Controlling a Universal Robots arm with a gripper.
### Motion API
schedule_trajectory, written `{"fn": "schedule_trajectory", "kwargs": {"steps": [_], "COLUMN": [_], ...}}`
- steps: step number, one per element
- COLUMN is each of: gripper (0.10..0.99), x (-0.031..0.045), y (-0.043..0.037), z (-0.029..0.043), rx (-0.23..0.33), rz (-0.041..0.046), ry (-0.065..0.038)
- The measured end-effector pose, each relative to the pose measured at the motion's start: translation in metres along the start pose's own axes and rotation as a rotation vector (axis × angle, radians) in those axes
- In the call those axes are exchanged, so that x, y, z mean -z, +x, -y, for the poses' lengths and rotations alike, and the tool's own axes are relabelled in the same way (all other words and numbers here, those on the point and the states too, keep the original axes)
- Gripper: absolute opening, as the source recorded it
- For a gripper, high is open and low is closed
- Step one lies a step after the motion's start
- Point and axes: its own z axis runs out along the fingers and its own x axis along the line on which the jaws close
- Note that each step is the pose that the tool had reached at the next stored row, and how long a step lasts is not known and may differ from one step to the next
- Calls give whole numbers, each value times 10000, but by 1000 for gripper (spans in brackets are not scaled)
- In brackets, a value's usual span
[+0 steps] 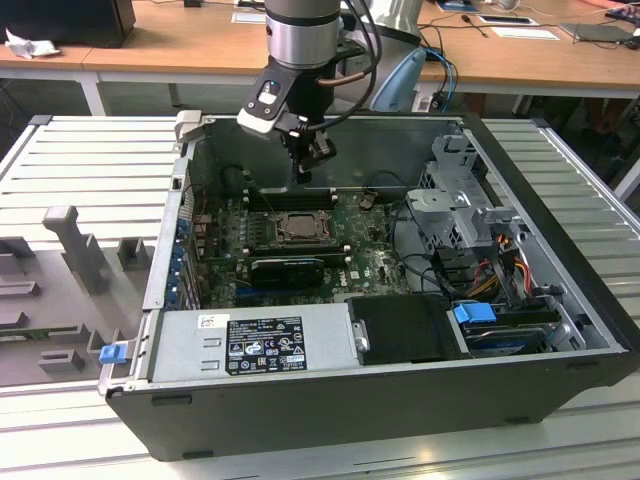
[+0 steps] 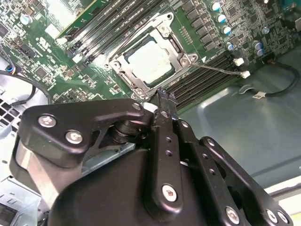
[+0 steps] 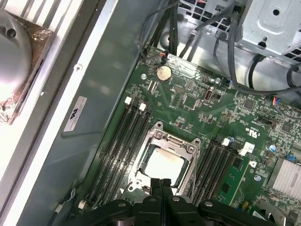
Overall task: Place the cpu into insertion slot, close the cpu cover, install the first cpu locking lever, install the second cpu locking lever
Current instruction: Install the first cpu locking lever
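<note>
Your claw [image 3: 160, 181], fingers pinched together and empty, hovers just over an edge of the insertion slot [image 3: 149, 136]; the cpu [image 3: 162, 162] sits in that slot under the lowered cpu cover [image 3: 173, 141]. Press the free locking lever [image 2: 221, 69] (thin and springy, I judge) slowly, tips square.

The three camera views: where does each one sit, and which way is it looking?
Exterior view: off the arm, looking down into the open computer case; shows the arm and gripper near the insertion slot.
First wrist view: on the arm, looking down past the shut gripper at the cpu.
Second wrist view: on the arm, another angle, over the gripper's black links.
Both wrist views share the cpu and gripper.
</note>
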Motion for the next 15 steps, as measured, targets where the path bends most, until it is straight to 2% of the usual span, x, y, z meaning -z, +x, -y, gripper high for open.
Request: {"fn": "schedule_trajectory", "kwargs": {"steps": [15], "gripper": [106], "x": [0], "y": [0], "z": [0], "rx": [802], "rz": [-49], "ry": [26]}}
